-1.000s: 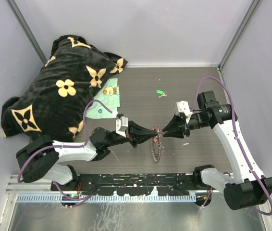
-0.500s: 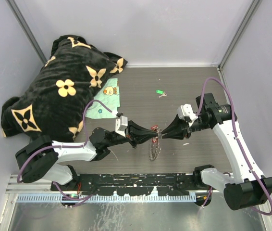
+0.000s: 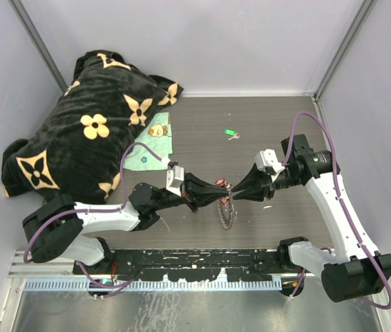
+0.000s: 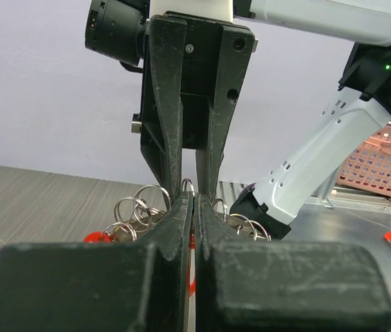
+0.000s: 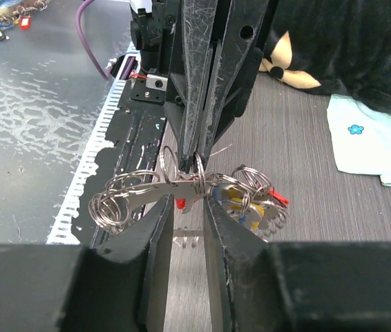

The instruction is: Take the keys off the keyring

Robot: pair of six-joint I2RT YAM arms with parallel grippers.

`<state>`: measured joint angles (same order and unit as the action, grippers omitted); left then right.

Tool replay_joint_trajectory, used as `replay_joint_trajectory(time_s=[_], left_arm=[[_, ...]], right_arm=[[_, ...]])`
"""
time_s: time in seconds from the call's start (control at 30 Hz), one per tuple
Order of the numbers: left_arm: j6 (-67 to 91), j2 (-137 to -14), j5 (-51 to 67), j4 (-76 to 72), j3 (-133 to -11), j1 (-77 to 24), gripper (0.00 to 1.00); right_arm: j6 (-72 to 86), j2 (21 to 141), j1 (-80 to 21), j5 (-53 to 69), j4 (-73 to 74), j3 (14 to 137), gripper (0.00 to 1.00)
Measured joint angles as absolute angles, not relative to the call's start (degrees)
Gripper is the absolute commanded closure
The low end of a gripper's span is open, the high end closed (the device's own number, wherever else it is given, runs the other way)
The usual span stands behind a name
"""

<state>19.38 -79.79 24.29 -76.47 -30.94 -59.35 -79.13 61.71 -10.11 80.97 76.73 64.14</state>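
Left gripper (image 3: pixel 221 191): jaws pressed shut, tips pinching a split ring (image 5: pixel 196 164).
Right gripper (image 5: pixel 190 207): fingers narrowly apart, tips at the keys (image 5: pixel 245 202); whether it grips them cannot be told.
Keyring (image 3: pixel 226 214): hangs just below both grippers' tips.

A black plush blanket (image 3: pixel 88 131) patterned with cream flowers lies heaped over the far left corner of the dark wood-grain bench (image 3: pixel 278 124), a small mint-green printed cloth (image 3: pixel 153 145) lies touching its right edge, and a pink lattice basket (image 4: pixel 382 164) stands beyond the bench.
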Motion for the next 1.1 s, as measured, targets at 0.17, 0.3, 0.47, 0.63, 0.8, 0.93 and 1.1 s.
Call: replay_joint_trajectory(time_s=[0.17, 0.3, 0.47, 0.63, 0.8, 0.93, 1.1], left_arm=[[19.97, -79.79, 24.38, -76.47, -31.22, -59.61, 1.0], [20.12, -79.79, 24.43, -76.47, -31.22, -59.61, 1.0], [20.16, -79.79, 24.45, -76.47, -31.24, -59.64, 1.0], [20.16, -80.03, 24.47, -76.49, -31.7, -59.96, 1.0], [20.16, -80.51, 24.45, -76.44, -31.73, -60.05, 1.0], [20.16, -80.86, 24.45, -76.47, -31.88, -60.23, 1.0], [20.14, -81.12, 24.45, -76.66, -32.08, -60.27, 1.0]], right_arm=[[-78.24, 61.71, -10.11, 80.93, 76.14, 64.14, 0.71], [-77.12, 61.69, -10.11, 80.93, 75.46, 64.14, 0.71], [-76.27, 61.36, -10.11, 81.12, 75.24, 64.14, 0.71], [-76.14, 61.36, -10.11, 81.34, 75.11, 64.14, 0.77], [-76.12, 61.36, -10.11, 81.38, 75.05, 64.14, 0.81], [-76.14, 61.34, -10.11, 81.45, 75.05, 64.14, 0.92], [-75.66, 60.8, -10.07, 81.23, 75.11, 64.14, 0.99]])
